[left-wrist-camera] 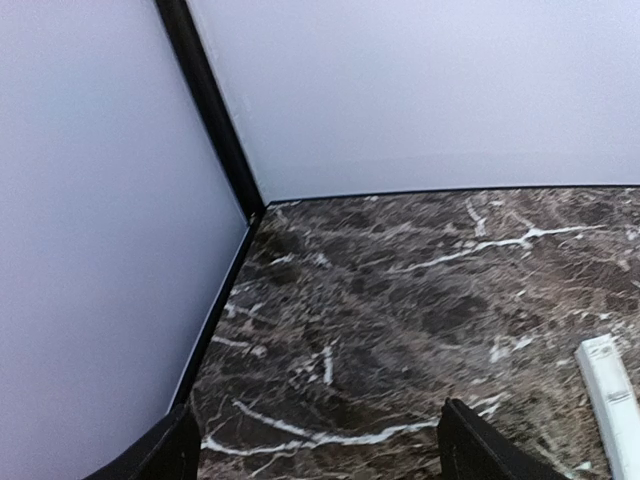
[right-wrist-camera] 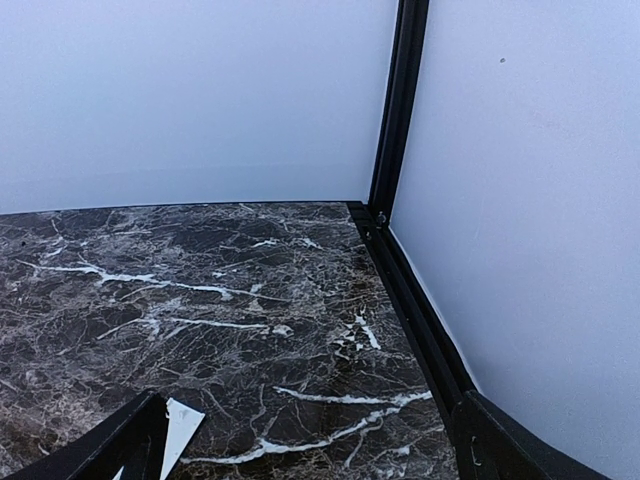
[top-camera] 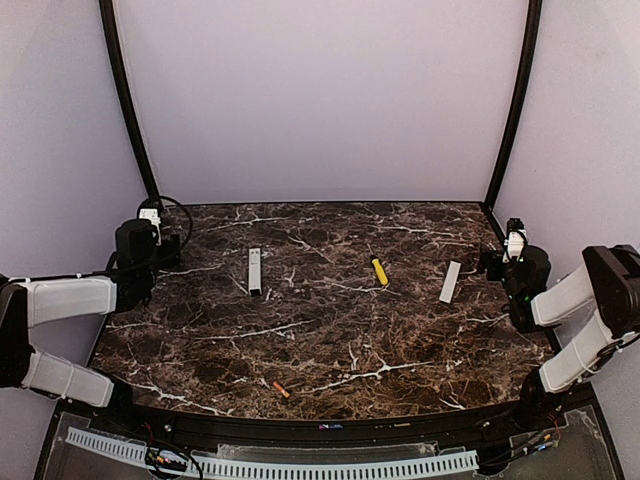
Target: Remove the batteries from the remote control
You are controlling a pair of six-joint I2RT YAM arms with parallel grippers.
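The remote control (top-camera: 254, 270) is a slim white bar lying lengthwise left of the table's middle, its near end dark. In the left wrist view it shows at the right edge (left-wrist-camera: 612, 400). One orange-red battery (top-camera: 280, 389) lies alone near the front edge. My left gripper (top-camera: 172, 248) hovers at the far left, well left of the remote. It is open (left-wrist-camera: 320, 462), with only bare marble between its fingers. At the far right my right gripper (top-camera: 492, 263) is open too (right-wrist-camera: 310, 462), with nothing between its fingers.
A yellow-handled screwdriver (top-camera: 379, 270) lies right of centre. A flat pale cover strip (top-camera: 450, 282) rests next to the right gripper, and its corner shows by the left finger (right-wrist-camera: 182, 428). Black frame posts and white walls enclose the back corners of the marble table (top-camera: 330, 330).
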